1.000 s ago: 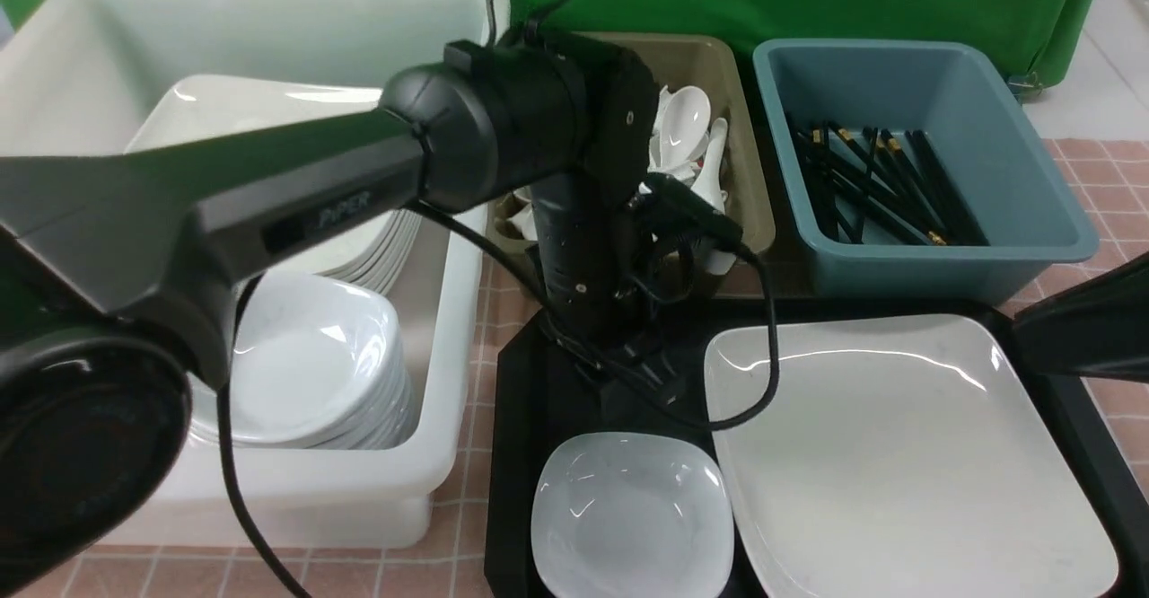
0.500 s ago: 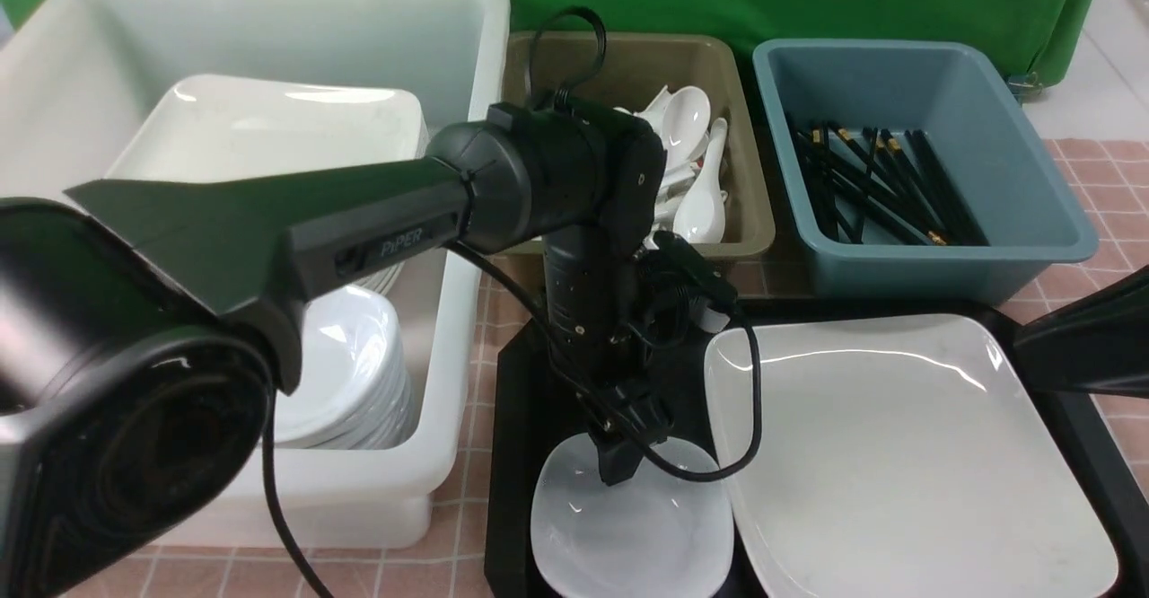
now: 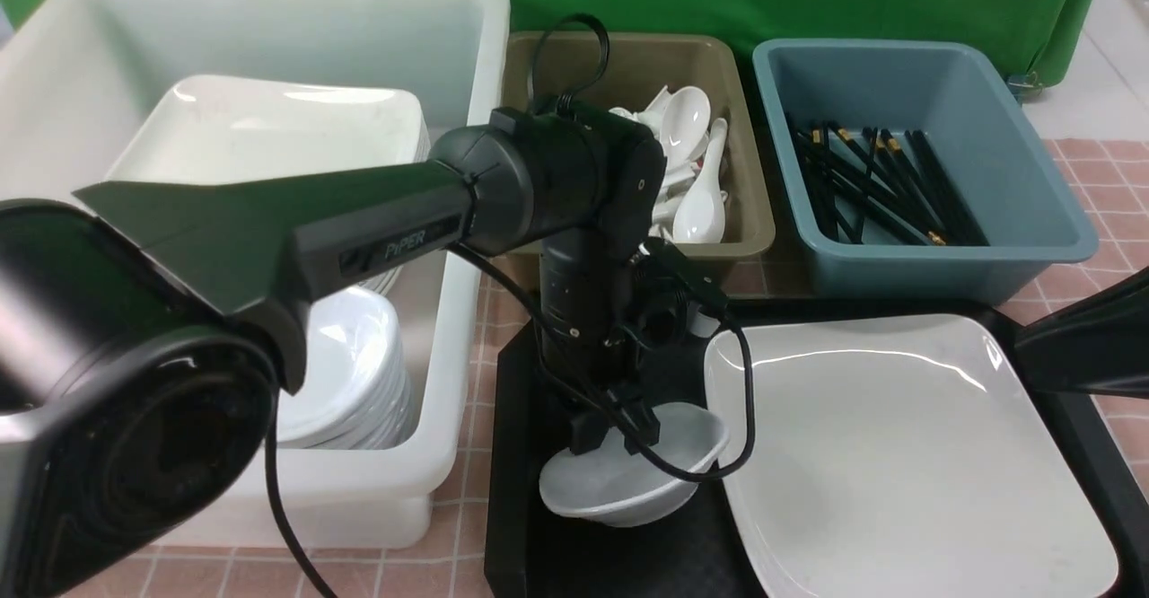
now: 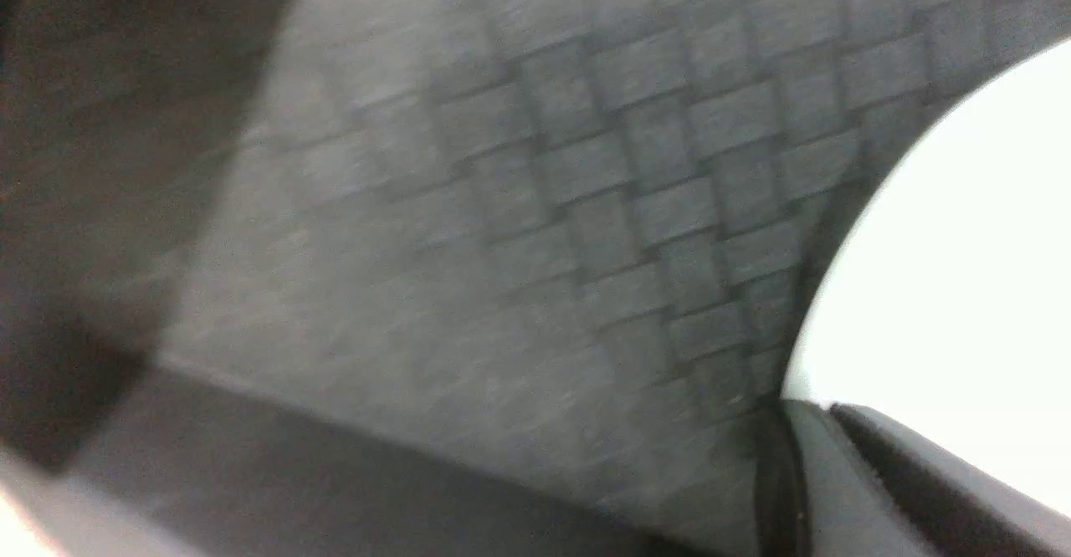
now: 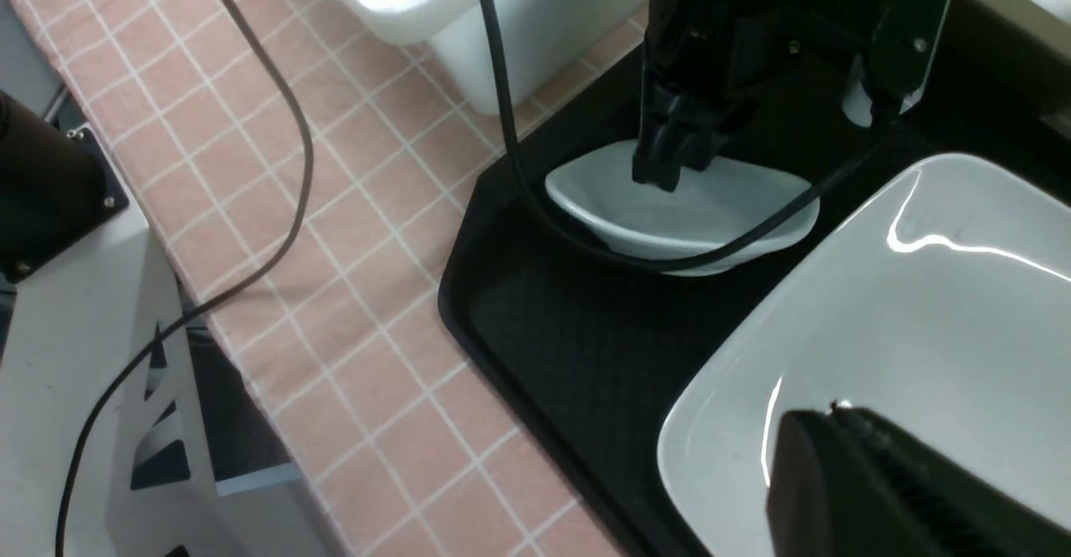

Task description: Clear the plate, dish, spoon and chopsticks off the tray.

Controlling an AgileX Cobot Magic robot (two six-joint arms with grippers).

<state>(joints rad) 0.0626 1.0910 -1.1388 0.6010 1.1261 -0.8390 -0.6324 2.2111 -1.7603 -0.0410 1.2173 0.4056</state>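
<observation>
A second ago the dish lies flat on the tray, with the left gripper hanging above and behind it. Half a second ago the gripper is down at the dish's far rim, jaws spread wide. Now the jaws are clamped on that rim and the dish is still resting on the tray floor. It is tilted with its underside showing, and the textured floor where it lay is uncovered.
</observation>
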